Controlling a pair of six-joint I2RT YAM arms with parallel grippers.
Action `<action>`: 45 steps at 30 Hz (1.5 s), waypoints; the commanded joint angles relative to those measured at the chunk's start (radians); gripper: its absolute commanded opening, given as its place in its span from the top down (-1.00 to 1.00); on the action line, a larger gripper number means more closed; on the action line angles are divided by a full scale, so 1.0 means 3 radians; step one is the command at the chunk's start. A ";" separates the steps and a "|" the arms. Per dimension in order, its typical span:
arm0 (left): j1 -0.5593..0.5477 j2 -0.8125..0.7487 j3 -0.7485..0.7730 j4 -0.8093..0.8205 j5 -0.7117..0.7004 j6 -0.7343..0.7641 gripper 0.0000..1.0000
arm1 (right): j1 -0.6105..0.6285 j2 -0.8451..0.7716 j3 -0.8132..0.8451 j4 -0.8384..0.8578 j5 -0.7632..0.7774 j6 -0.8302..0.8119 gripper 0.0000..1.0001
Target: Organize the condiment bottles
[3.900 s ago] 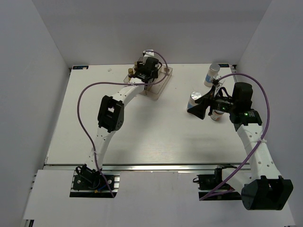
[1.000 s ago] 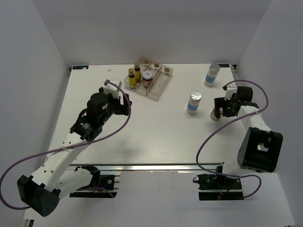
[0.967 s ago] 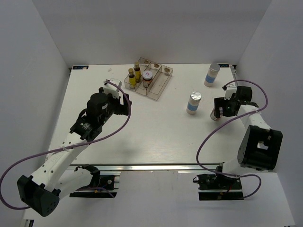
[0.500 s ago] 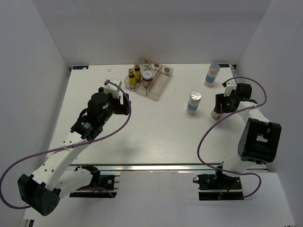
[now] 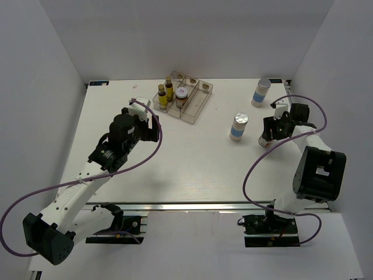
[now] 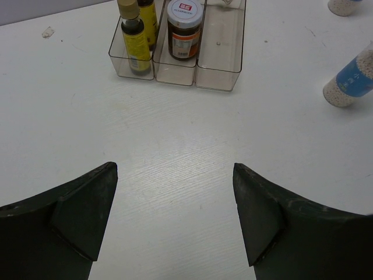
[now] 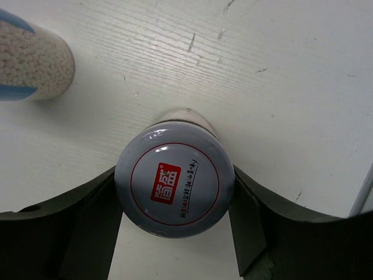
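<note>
Half done, I judge: the clear three-compartment plastic tray (image 6: 220, 52) holds two slim yellow bottles (image 6: 134, 38) and one squat brown jar (image 6: 185, 32). Right of it two white blue-banded cylinders (image 5: 238, 126) wait outside. The right gripper (image 5: 273, 129) clamps a pale-lidded jar (image 7: 175, 184), and the left gripper (image 6: 175, 216) gapes empty.

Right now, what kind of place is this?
Probably a robot test booth, not a kitchen. White walls box in a white table, two robot arms are bolted at its near edge, and the only food things are a clear tray and some condiment bottles, one jar held in the right gripper's jaws.
</note>
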 commanded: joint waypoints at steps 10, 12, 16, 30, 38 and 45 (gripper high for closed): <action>-0.0011 -0.0025 -0.0011 0.0009 -0.0033 0.0024 -0.79 | -0.0004 -0.0604 0.0412 -0.1114 -0.1155 -0.1004 1.00; -0.0006 -0.0015 -0.0006 0.0009 -0.0028 0.0024 -0.79 | 0.0006 -0.0696 0.0397 -0.1299 -0.1217 -0.1137 1.00; -0.0006 0.0005 -0.0006 0.0003 -0.0023 0.0024 -0.79 | 0.0143 -0.0834 0.0336 -0.1605 -0.1330 -0.1556 1.00; -0.0006 0.0000 -0.0032 0.0003 -0.0166 0.0044 -0.80 | 0.2019 -0.1050 0.0191 -0.1382 -0.0880 -0.1000 1.00; -0.0006 0.0010 -0.0042 -0.0002 -0.0304 0.0075 -0.80 | 0.2583 -0.0130 0.1137 -0.0886 -0.0538 -0.0417 1.00; -0.0001 -0.0010 -0.0057 0.0014 -0.0473 0.0121 -0.81 | 0.2660 0.0898 0.2507 -0.0578 -0.0241 0.0104 1.00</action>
